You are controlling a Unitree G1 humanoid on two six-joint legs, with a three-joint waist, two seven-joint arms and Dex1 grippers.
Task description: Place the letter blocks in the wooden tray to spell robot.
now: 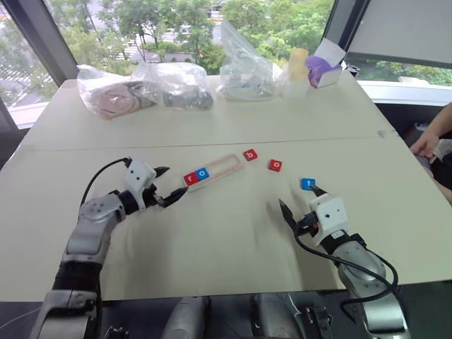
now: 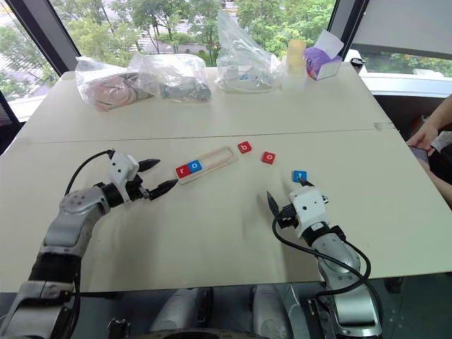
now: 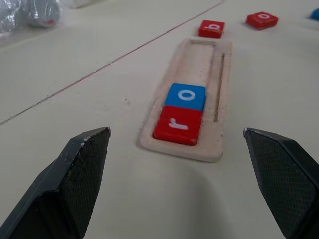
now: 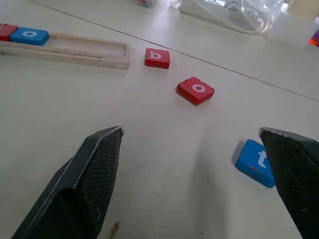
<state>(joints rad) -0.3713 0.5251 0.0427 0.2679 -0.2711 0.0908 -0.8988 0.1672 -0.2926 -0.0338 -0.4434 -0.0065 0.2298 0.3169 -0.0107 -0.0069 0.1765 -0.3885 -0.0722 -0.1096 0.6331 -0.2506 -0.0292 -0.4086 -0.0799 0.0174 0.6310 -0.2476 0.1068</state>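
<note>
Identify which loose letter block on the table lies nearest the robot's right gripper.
The blue t block, lying just beside the right gripper. The red b block and red o block lie farther off, toward the wooden tray.

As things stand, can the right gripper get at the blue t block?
Probably yes: the right gripper is open, and the blue t block lies flat on the table by its fingertip, with nothing between them.

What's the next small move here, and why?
Probably the right gripper, open and empty, goes for the red b block. The wooden tray already holds r and o; b comes next and lies just past the tray's empty end.
</note>
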